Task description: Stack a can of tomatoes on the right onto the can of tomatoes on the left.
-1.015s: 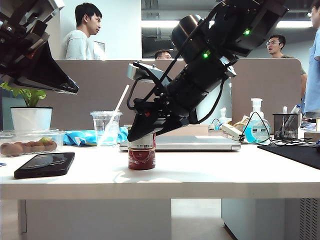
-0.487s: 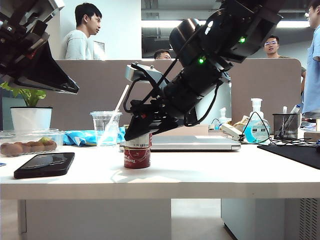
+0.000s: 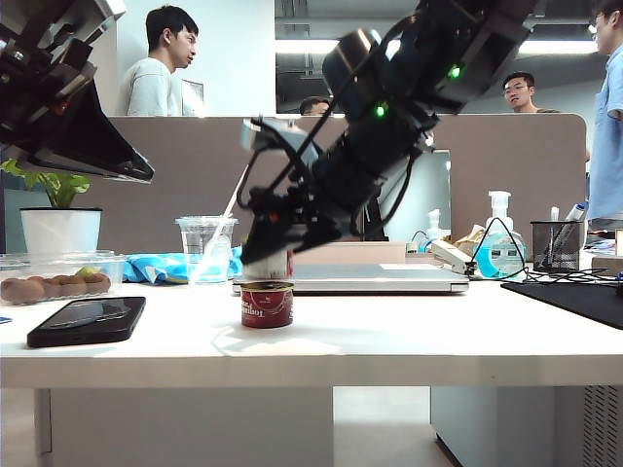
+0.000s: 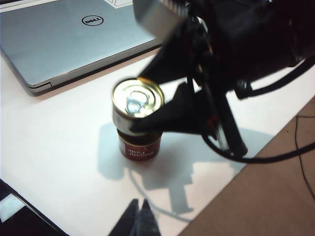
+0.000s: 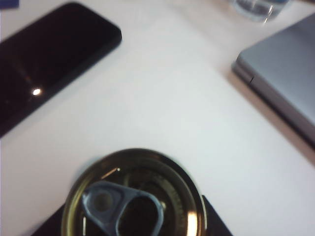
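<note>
The right gripper (image 3: 265, 255) clasps the upper can (image 4: 136, 105) above the lower can (image 3: 267, 305) on the desk (image 3: 389, 336), so centre it before releasing; the left gripper (image 4: 139, 221) hangs shut nearby.

I see the right gripper (image 4: 147, 129) clamped around the upper can (image 4: 135, 108), directly above the lower can (image 4: 139, 146) on the white surface (image 4: 59, 147), near a closed laptop (image 4: 69, 39).
</note>
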`<action>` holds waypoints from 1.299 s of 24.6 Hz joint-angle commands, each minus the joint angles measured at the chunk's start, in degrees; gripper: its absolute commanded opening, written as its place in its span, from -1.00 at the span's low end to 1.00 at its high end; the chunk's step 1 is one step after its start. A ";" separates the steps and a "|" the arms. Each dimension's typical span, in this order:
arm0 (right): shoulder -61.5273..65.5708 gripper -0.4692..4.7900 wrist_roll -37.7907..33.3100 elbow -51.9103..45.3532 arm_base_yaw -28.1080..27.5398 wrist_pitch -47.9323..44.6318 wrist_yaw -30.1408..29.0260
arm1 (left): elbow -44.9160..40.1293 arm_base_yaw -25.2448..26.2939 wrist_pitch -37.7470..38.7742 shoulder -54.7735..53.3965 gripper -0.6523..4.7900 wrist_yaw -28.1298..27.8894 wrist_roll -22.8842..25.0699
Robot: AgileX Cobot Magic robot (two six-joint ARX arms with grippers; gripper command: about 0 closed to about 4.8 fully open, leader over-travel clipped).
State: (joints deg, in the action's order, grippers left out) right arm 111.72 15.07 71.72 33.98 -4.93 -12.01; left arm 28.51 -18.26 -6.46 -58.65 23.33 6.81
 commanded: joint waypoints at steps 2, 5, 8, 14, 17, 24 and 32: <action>0.57 -0.02 0.17 0.28 0.00 -0.02 -0.15 | 0.20 -0.02 -0.50 0.22 -0.78 0.04 0.26; 0.66 -0.02 0.17 0.28 0.00 0.85 -0.11 | 0.20 -0.02 -0.50 0.22 -0.78 0.04 0.24; 0.63 0.06 0.17 0.28 0.00 0.83 -0.15 | 0.20 -0.02 -0.52 0.22 -0.78 0.04 0.24; 0.26 0.96 0.15 0.31 0.13 1.11 -0.52 | 0.20 -0.02 -0.52 0.22 -0.78 0.04 0.24; -0.61 0.98 0.15 0.31 0.13 1.44 -0.55 | 0.20 -0.02 -0.52 0.24 -0.78 0.02 0.24; -10.38 -0.01 0.22 0.31 0.70 11.04 4.13 | 0.20 -0.02 -6.14 0.26 -0.78 -0.17 0.24; -25.99 -0.85 -4.07 0.31 0.87 23.63 7.15 | 0.22 -0.09 -13.55 0.83 -0.78 -1.46 -1.27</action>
State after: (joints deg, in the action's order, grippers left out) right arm 87.92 13.65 71.70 34.44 19.00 -4.67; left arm 28.51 -18.28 -19.11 -58.00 21.98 5.93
